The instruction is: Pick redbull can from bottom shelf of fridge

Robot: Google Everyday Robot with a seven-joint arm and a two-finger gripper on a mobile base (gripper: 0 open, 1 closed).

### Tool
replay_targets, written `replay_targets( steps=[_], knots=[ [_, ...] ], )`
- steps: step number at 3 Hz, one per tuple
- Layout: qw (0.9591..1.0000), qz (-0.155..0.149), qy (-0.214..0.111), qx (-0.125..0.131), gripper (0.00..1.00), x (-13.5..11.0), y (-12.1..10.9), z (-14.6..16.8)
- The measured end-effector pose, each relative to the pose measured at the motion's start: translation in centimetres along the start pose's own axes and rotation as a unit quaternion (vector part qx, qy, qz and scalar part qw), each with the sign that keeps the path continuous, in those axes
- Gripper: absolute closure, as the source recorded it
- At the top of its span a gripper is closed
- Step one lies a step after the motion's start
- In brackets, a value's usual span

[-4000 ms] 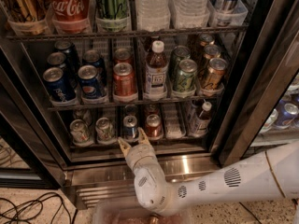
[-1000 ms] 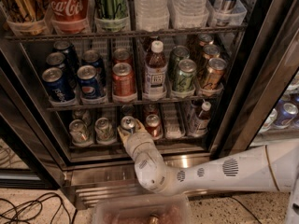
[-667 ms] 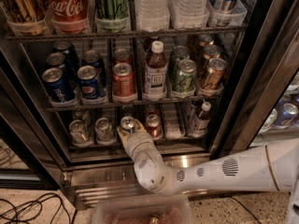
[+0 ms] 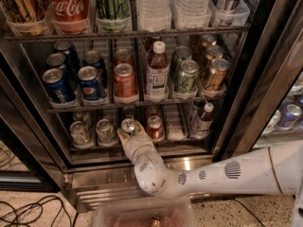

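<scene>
Step in hand: the grasp at the can. The lift-out is not yet done.

Fridge (image 4: 247, 74): dark steel frame, wire racks, and rows of round metal cans and plastic bottles.

Bottom shelf (image 4: 187, 141), read along its front edge:
- Left end: left slim can (image 4: 80, 132), then second slim can (image 4: 105, 129). Both stand upright and have dull silver tops.
- Middle lane: redbull can (image 4: 128, 124), upright at the front edge with its silver top showing. Its body is mostly hidden.
- The end effector (image 4: 129, 129) sits right on this can, cream-coloured and pushed in from below the shelf front. It is already clamped.
- Just beside on the right: small red can (image 4: 155, 126).
- Next comes a bare lane with clear plastic dividers.
- Right end: small bottle (image 4: 203, 119), brown with a white cap.

Arm (image 4: 227, 171): a smooth white shell with round perforated patches. It comes in from the right and bends up at the wrist.

Next move, as I judge it:
- Confirm a firm hold on the can.
- Draw it straight out over the front edge, lifting very little because the rack above sits close.
- Thin smooth aluminium is likely to slip or dent.
- The red neighbour could be nudged if the wrist swings right.
</scene>
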State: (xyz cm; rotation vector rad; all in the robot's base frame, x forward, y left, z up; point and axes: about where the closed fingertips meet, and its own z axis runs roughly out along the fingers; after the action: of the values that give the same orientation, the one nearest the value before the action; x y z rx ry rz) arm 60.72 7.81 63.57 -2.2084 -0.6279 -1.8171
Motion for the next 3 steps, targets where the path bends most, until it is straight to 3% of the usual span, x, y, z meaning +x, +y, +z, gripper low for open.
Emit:
replay_targets(
  steps=[3],
  knots=[
    [0.9997, -0.009, -0.021, 0.004, 1.0, 0.29, -0.78, 0.06]
  ],
)
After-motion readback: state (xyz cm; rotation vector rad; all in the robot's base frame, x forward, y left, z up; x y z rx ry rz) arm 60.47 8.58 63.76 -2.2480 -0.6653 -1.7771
